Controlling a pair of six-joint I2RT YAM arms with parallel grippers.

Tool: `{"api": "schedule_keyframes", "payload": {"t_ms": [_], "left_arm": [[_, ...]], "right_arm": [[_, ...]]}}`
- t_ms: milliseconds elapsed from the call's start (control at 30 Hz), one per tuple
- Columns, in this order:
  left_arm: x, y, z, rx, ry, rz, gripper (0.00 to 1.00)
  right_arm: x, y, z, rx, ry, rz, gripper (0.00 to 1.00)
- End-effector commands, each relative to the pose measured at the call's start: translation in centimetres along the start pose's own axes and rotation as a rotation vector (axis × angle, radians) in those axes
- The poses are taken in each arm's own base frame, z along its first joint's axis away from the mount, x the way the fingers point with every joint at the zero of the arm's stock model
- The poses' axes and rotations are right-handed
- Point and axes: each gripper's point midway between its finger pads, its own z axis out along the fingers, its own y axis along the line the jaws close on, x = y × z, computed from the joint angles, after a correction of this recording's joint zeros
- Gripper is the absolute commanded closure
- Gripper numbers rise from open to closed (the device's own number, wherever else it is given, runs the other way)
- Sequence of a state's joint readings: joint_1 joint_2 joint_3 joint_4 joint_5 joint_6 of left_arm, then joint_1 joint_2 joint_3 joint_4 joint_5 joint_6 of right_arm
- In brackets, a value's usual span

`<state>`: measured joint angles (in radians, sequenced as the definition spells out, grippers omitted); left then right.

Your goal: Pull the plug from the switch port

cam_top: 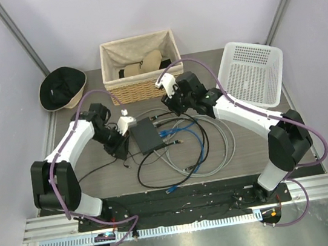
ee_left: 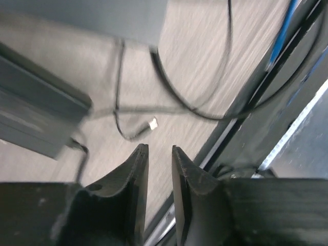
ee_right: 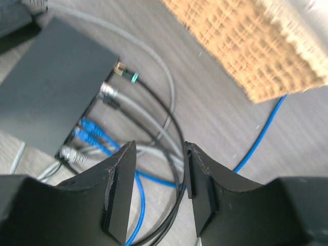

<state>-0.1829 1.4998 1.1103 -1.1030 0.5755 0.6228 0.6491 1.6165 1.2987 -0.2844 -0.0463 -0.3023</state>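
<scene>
The switch [cam_top: 144,135] is a flat black box in the middle of the table. Several plugs sit in the ports along its right edge [ee_right: 97,110]: a black cable with a green-ringed plug [ee_right: 126,76], a grey one [ee_right: 108,91], two blue ones [ee_right: 87,129] and a pale one [ee_right: 69,154]. My right gripper [ee_right: 159,147] is open and empty, above the cables just right of the ports; it also shows in the top view [cam_top: 172,108]. My left gripper [ee_left: 157,149] is open a little and empty, beside the switch's left edge [cam_top: 122,143].
Loops of grey, black and blue cable [cam_top: 201,145] lie right of and in front of the switch. A wicker basket [cam_top: 139,71] stands behind, a white plastic basket [cam_top: 252,74] back right, a round, black-lined basket back left. A loose connector [ee_left: 152,123] lies under the left gripper.
</scene>
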Motion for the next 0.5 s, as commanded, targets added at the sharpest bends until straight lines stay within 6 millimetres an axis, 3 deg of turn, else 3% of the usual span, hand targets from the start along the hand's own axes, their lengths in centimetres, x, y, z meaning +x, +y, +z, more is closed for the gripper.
{"api": "schedule_keyframes", "payload": {"t_ms": [0,133,267,367,467], "left_arm": [[2.8,0.8,0.2,-0.079,0.062,0.050,0.85],[3.5,1.8,-0.2,-0.150,0.089,0.053,0.90],[3.9,2.5,-2.0,-0.236,0.105,0.123,1.00],[6.2,4.0,-3.6,-0.316,0.212,0.161,1.00],[8.2,4.8,-5.8,-0.352,0.223,0.091,1.00]], "right_arm": [[0.0,0.3,-1.4,0.001,-0.005,0.020,0.50],[0.3,0.6,-1.4,-0.012,-0.005,0.024,0.50],[0.3,0.8,-1.6,-0.020,-0.016,0.028,0.48],[0.7,0.7,-1.2,-0.015,-0.019,0.025,0.48],[0.3,0.2,-1.2,-0.008,-0.037,0.045,0.48]]}}
